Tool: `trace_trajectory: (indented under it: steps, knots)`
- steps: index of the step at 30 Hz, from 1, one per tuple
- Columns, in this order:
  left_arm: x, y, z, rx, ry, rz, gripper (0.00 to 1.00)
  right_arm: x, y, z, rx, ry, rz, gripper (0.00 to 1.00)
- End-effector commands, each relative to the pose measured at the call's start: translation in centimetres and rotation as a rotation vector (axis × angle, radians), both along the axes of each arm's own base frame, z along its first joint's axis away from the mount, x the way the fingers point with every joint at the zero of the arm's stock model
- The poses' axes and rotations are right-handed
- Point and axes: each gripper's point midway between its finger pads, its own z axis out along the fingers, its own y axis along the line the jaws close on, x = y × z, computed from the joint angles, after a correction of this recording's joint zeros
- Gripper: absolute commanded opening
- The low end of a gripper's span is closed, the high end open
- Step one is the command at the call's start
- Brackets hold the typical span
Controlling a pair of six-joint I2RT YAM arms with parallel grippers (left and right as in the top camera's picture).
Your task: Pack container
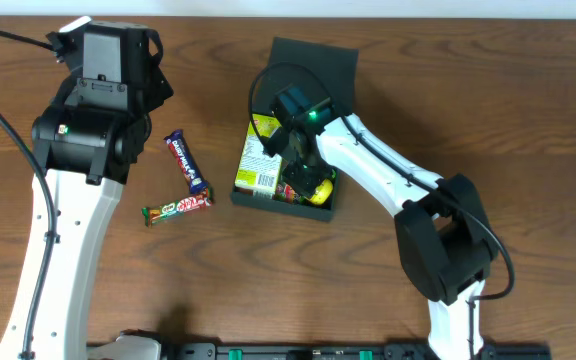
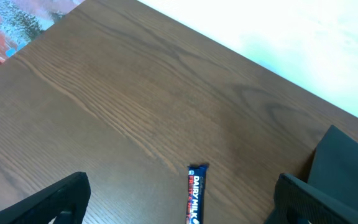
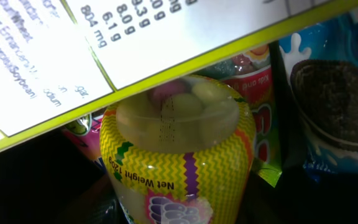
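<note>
The dark teal container [image 1: 268, 197] lies at the table's middle with its flap lid [image 1: 313, 65] open toward the back. Inside it are a yellow-green box [image 1: 258, 160] and other snack packets. My right gripper [image 1: 308, 175] reaches down into the container and is closing on a yellow candy jar [image 3: 179, 155], which also shows in the overhead view [image 1: 321, 188]. A blue Dairy Milk bar [image 1: 186, 162] and a red-and-green bar [image 1: 178, 207] lie on the table left of the container. My left gripper [image 2: 185, 211] is open above the blue bar [image 2: 194, 196].
In the right wrist view the yellow-green box [image 3: 135, 43] lies over the jar, with a blue cookie packet [image 3: 340, 106] to its right and a red packet [image 3: 263, 93] behind. The container's lid edge [image 2: 347, 162] shows at the right of the left wrist view.
</note>
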Motion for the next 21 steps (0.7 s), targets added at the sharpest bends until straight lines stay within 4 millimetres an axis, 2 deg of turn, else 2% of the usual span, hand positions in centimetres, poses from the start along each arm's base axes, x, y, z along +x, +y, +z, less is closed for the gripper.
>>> trace_trajectory:
  steps: [1,4,8,13,14,16,19,21]
  knots:
    - [0.0,0.5,-0.2,0.021,0.009,0.016,0.95,0.1,0.0,-0.2,-0.011,-0.010,0.004,0.51]
    - [0.0,0.5,-0.2,0.021,0.009,0.016,0.95,0.3,0.2,0.2,-0.003,-0.016,-0.036,0.49]
    - [0.0,0.5,-0.2,0.021,0.009,0.016,0.95,0.9,0.6,2.0,0.012,-0.036,-0.040,0.46]
    - [0.0,0.5,-0.2,0.019,0.009,0.014,0.96,3.0,1.4,7.2,0.079,-0.124,-0.079,0.45]
    - [0.0,0.5,-0.2,0.018,0.009,0.014,0.95,3.6,1.2,8.5,0.096,-0.149,-0.120,0.45]
    - [0.0,0.5,-0.3,0.018,0.010,0.014,0.95,4.4,0.4,9.9,0.107,-0.177,-0.199,0.47]
    - [0.0,0.4,-0.3,0.016,0.010,0.013,0.95,5.0,-1.3,10.6,0.122,-0.169,-0.405,0.48]
    - [0.0,0.3,-0.3,0.008,0.009,0.011,0.95,5.0,-2.3,10.5,0.125,-0.138,-0.576,0.43]
